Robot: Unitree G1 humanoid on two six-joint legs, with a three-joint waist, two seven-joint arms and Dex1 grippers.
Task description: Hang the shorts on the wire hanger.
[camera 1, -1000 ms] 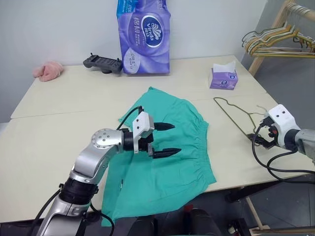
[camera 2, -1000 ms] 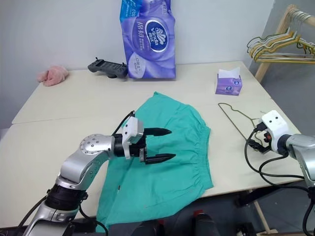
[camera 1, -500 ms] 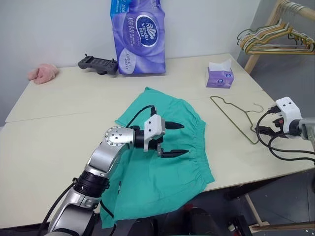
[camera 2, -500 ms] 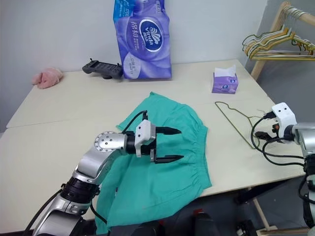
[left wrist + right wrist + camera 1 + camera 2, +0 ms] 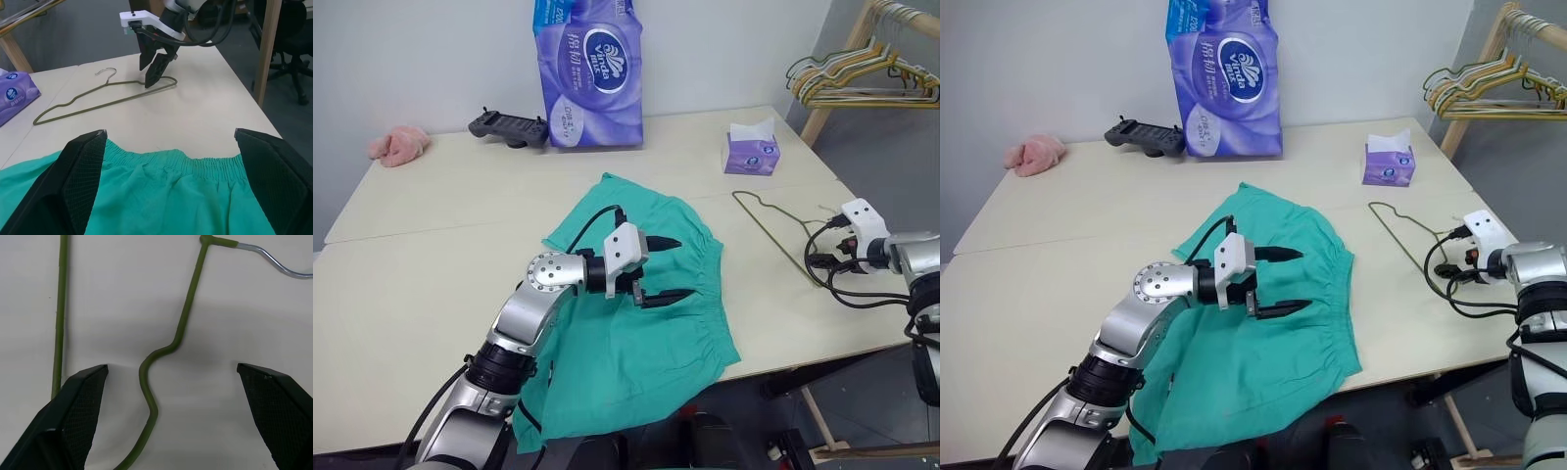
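Observation:
The teal shorts (image 5: 690, 343) lie spread flat on the table, waistband (image 5: 195, 164) toward the right and the lower part hanging over the front edge. My left gripper (image 5: 683, 267) hovers over their middle, pointing right, open and empty. The wire hanger (image 5: 187, 308) lies flat on the table just right of the shorts, its hook toward the right edge. My right gripper (image 5: 172, 367) is open, fingers spread wide and pointing down just above the hanger's front shoulder. The left wrist view also shows the right gripper (image 5: 149, 73) over the hanger.
At the back of the table (image 5: 431, 255) stand a purple tissue-roll pack (image 5: 590, 69), a black controller (image 5: 509, 127) and a pink cloth lump (image 5: 399, 144). A small tissue box (image 5: 747, 152) sits behind the hanger. A wooden rack with several hangers (image 5: 862, 83) stands at the far right.
My right gripper has moved in and down over the front shoulder of the wire hanger. The left gripper stays open over the shorts, almost still. The camera view shifted slightly.

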